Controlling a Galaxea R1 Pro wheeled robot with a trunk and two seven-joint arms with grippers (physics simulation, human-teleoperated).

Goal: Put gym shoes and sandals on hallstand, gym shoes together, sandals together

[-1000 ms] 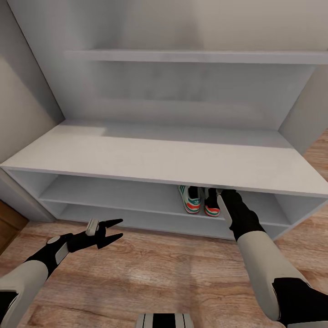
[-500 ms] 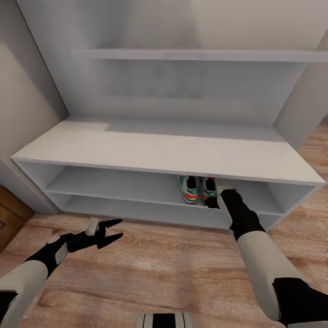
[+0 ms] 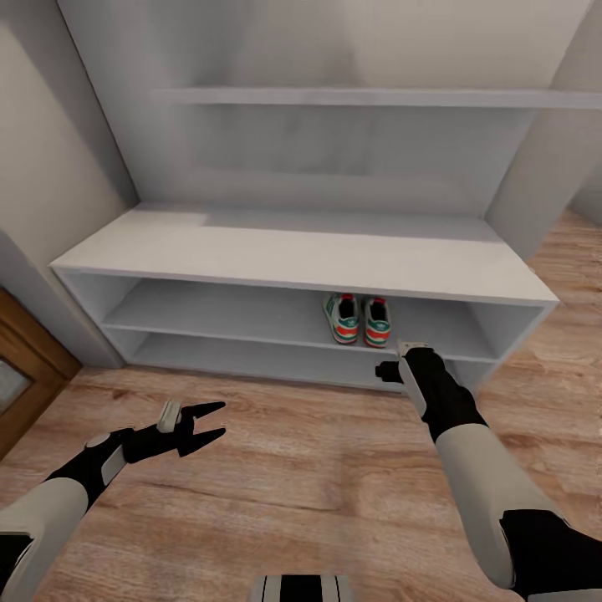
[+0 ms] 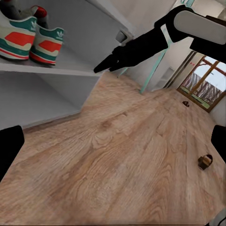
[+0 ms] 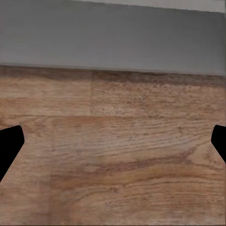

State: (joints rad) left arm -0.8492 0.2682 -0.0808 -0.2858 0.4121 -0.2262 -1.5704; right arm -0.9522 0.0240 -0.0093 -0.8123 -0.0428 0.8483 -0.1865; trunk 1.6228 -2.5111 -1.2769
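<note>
Two cream-white gym shoes (image 3: 341,318) (image 3: 378,322) with green stripes stand side by side, heels outward, on the middle shelf of the light-grey hallstand (image 3: 293,255). The left wrist view has them on that shelf too (image 4: 16,30) (image 4: 48,44). My right gripper (image 3: 390,371) hangs open and empty over the corridor floor (image 3: 318,468), just in front of the rack's lower edge and below the shoes. My left gripper (image 3: 211,420) is open and empty above the floor, left of the shoes. Two small brown sandals (image 4: 205,161) (image 4: 186,103) lie far off on the floor.
A wooden door (image 3: 17,376) is at the left, beside the rack's end. A wall shelf hangs above the bench top. Past the sandals there is a glazed door (image 4: 207,80). In the right wrist view, floor planks meet the rack's grey base (image 5: 113,42).
The whole view has drawn back from the rack. My right gripper has come out of the shelf, leaving the right gym shoe standing beside the other. The left arm holds its pose.
</note>
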